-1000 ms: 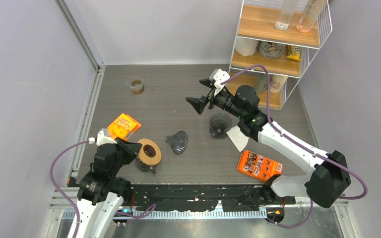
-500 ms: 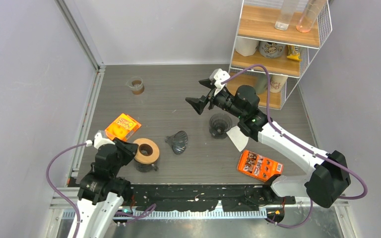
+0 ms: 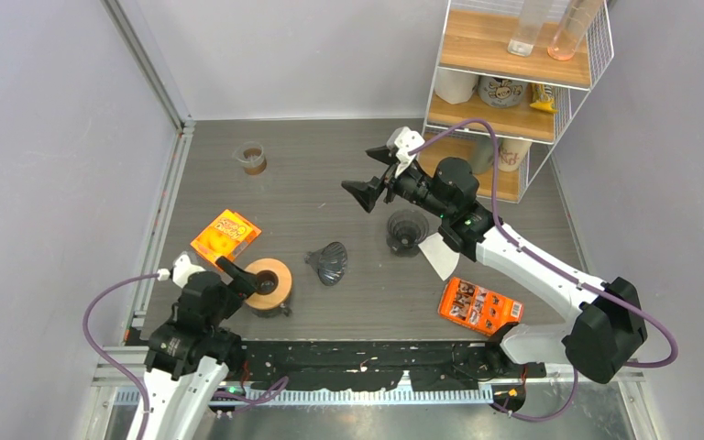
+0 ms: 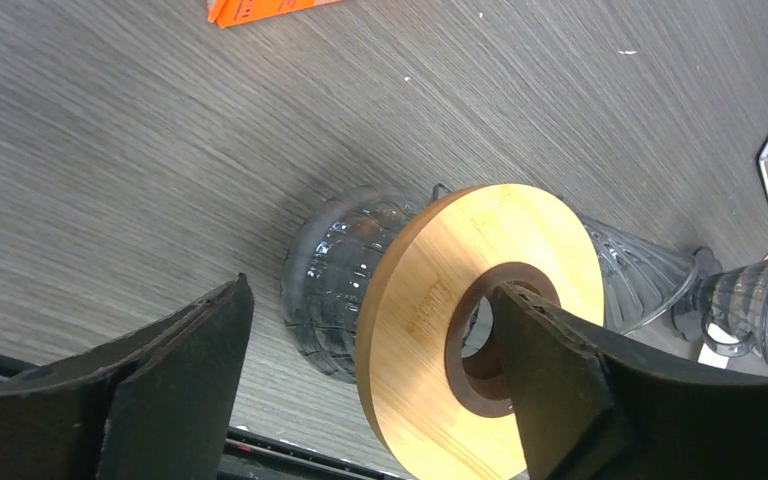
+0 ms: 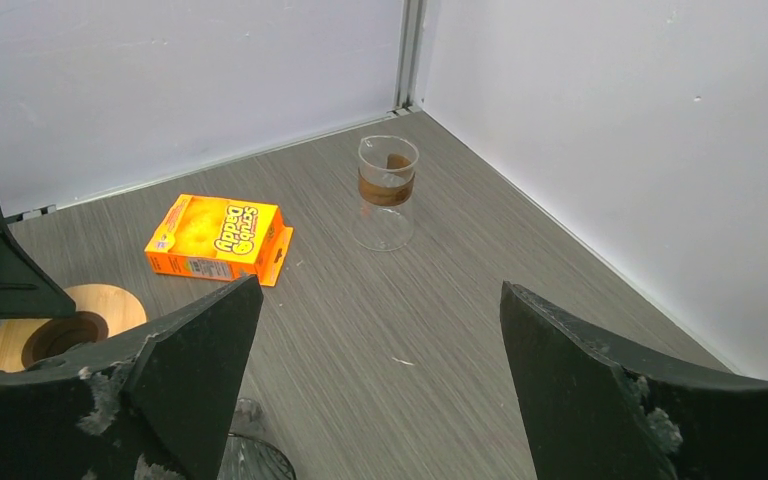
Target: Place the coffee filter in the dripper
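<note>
From above and behind the arms, the coffee filter (image 3: 438, 256) lies flat on the grey worktop (image 3: 330, 183). It is a white paper wedge just beside the upright dark glass dripper (image 3: 407, 229) and partly under the right arm, and it sits in no dripper. The right hand (image 3: 373, 174) hangs over the worktop just beyond that dripper, jaws spread wide and holding nothing. A tipped dripper (image 3: 330, 262) lies on its side nearer the middle. At the near left, the left hand (image 3: 241, 278) is open too, one finger reaching across the wood-collared dripper (image 3: 270, 282). An orange box (image 3: 226, 234) sits just behind it. A glass beaker (image 3: 253, 159) stands far back, an orange packet (image 3: 479, 305) lies near the right arm, and a wire shelf rack (image 3: 513, 87) fills the far right corner.

At the left wrist, the two black fingers (image 4: 160, 390) stand well apart, only the right one over the wood-collared dripper. The left one is clear of its ribbed glass; the right one overlaps the wooden ring's edge (whether it touches, I cannot tell). The tipped dripper and the dark glass dripper show behind, at the right.

At the right wrist, both fingers (image 5: 140, 400) are spread to the sides with nothing between them. Beyond them lie the orange box, the beaker near the wall corner, and the wooden ring at the left edge.
</note>
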Motion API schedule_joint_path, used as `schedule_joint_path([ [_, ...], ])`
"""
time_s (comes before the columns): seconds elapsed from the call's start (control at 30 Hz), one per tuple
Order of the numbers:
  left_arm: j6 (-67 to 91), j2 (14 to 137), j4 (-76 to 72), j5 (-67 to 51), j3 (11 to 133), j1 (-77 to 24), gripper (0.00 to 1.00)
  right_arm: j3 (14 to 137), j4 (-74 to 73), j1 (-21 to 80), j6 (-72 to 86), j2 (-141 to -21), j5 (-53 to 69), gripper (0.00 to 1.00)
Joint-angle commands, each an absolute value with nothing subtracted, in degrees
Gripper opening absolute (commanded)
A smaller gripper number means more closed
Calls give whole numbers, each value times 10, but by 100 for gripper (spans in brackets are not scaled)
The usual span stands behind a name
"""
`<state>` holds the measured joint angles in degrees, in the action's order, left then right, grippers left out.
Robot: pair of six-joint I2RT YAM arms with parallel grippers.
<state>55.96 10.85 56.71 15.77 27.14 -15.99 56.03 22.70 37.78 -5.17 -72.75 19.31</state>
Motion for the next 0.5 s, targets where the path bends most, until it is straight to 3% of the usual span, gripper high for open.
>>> schedule_joint_path([
  [0.0, 546, 105, 578, 188, 309, -156, 99, 580, 241, 380, -20, -724, 184, 95],
  [0.23, 488, 126, 522, 195, 364, -157, 99, 611, 123, 379, 58, -714, 108, 95],
  [0.47, 411, 185, 391, 102, 398, -156, 100, 612, 15, 353, 147, -703, 51, 95],
])
